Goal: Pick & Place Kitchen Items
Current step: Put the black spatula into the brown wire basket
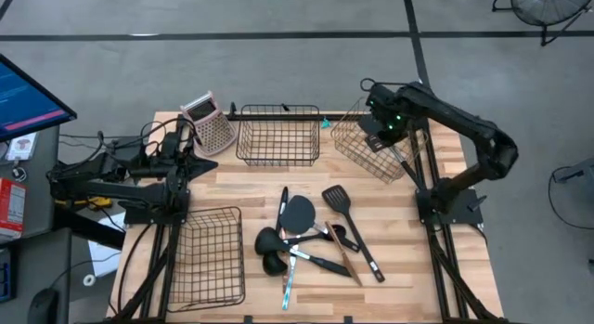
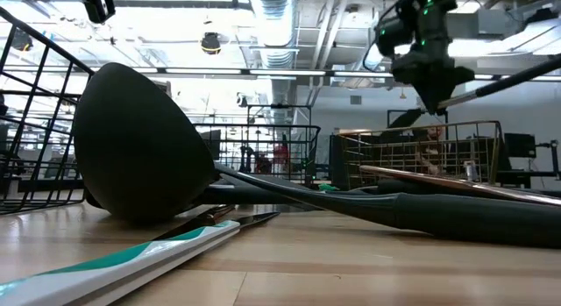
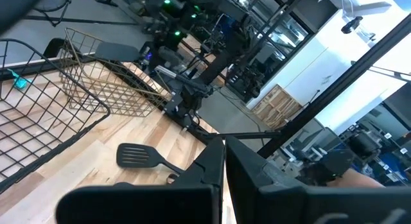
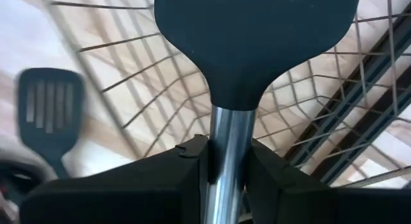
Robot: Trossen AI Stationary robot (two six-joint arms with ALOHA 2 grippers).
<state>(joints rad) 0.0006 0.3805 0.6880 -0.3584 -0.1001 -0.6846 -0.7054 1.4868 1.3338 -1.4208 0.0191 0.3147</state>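
Note:
My right gripper (image 1: pixel 387 135) is over the copper wire basket (image 1: pixel 369 149) at the table's far right, shut on a spatula with a black head (image 4: pixel 255 31) and a silvery shaft. In the low view the spatula's head (image 2: pixel 406 118) is just above the basket's rim. My left gripper (image 3: pixel 223 169) waits at the table's left (image 1: pixel 197 166), shut and empty. Several black utensils (image 1: pixel 302 233) lie in a pile at the table's middle. Among them are a slotted spatula (image 1: pixel 336 199), ladles (image 1: pixel 269 242) and a wooden-handled one (image 1: pixel 345 257). My right gripper pinches the spatula's silvery shaft (image 4: pixel 225 144) between its two fingers, just behind the black head. The fingers lie across the shaft and come from above. The spatula is lifted clear of the table and tilted, head down over the basket, with its handle (image 2: pixel 513 78) slanting up.
A black wire basket (image 1: pixel 278 135) stands at the far middle and another (image 1: pixel 208 257) at the near left. A pink-topped box grater (image 1: pixel 210 125) stands at the far left. A laptop and cables lie beyond the table's left edge.

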